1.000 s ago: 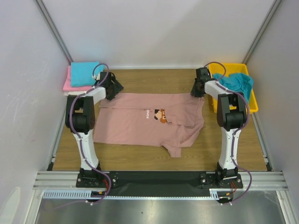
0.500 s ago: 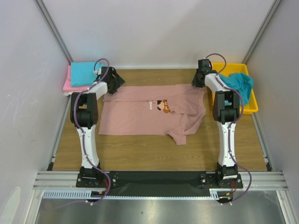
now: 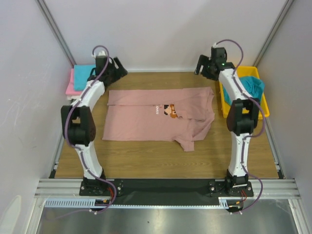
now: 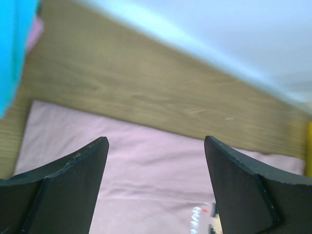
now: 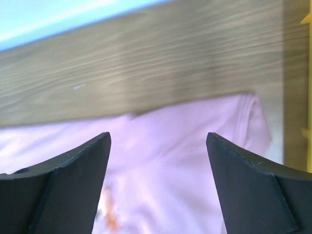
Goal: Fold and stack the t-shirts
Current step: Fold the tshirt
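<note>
The dusty-pink t-shirt [image 3: 156, 117] with a small pixel print lies spread on the wooden table, its lower right part rumpled and a sleeve folded over. My left gripper [image 3: 113, 73] hovers above its far left corner, open and empty. In the left wrist view, pink cloth [image 4: 146, 165] shows below and between the spread fingers [image 4: 73, 185]. My right gripper [image 3: 202, 67] hangs over the far right corner, open and empty, with the shirt [image 5: 170, 161] beneath it. A folded teal t-shirt [image 3: 83, 73] rests on a bright pink one [image 3: 70, 87] at the back left.
A yellow tray [image 3: 263, 105] at the right edge holds a crumpled teal t-shirt [image 3: 251, 87]. White walls close in the back and both sides. The tray's edge [image 5: 307, 19] shows at the right of the right wrist view.
Both grippers rose off the shirt's far edge and moved back toward the wall. The right jaws opened and let go of the cloth. The shirt still lies rumpled at the lower right.
</note>
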